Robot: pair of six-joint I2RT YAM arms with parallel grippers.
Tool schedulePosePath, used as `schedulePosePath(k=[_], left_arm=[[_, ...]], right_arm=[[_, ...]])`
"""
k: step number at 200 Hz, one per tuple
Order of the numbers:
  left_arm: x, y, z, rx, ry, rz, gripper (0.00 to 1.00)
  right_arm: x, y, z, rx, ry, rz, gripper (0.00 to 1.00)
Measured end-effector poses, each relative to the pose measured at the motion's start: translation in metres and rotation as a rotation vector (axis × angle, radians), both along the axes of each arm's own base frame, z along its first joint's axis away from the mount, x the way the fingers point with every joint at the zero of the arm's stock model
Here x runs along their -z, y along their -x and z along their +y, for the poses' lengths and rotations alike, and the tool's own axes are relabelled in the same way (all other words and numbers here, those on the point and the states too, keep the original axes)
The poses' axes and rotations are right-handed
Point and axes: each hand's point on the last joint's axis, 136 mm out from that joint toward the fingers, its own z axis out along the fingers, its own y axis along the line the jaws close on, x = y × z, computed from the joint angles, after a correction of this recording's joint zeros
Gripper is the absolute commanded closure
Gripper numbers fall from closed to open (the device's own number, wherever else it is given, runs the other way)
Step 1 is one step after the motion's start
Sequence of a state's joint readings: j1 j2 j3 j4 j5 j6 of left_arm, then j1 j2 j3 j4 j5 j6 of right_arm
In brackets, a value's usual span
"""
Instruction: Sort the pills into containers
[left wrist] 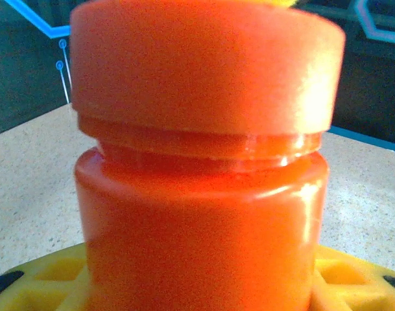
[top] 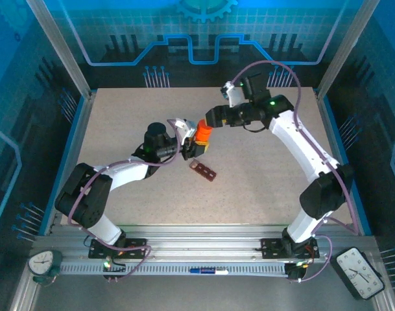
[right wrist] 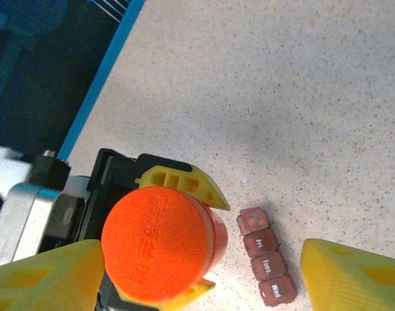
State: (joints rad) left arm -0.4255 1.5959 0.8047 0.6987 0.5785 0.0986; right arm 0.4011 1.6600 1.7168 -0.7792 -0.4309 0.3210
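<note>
While left gripper (top: 196, 148) clasps capped bottle (right wrist: 159, 243), contents hidden

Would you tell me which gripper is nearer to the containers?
Left: the left gripper, gripping the bottle, is just behind the containers; the right gripper is farther back, open over the cap.

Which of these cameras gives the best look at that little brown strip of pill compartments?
The right wrist view: the containers lie close below, four compartments in a row, day labels partly readable. The top external view shows the containers as a small dark strip near the orange bottle.
</note>
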Motion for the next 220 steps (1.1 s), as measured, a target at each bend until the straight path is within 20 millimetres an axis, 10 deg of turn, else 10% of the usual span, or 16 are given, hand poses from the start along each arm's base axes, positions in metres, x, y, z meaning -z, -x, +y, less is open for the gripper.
schedulePosePath(k=[48,152,220], left_arm=[[-0.005,0.010,-0.002,0.093,0.046,0.034,1.00],[-0.018,0.028,-0.014,0.253,0.078,0.086,1.00],[-0.016,0.030,-0.014,0.262,0.082,0.114,1.00]], right_arm=[[-0.034,0.013,-0.015,-0.104,0.001,-0.168,0.19],[-0.015,0.022,0.020,-0.372,0.113,-0.275,0.13],[0.003,0.024,0.025,-0.404,0.148,-0.234,0.30]])
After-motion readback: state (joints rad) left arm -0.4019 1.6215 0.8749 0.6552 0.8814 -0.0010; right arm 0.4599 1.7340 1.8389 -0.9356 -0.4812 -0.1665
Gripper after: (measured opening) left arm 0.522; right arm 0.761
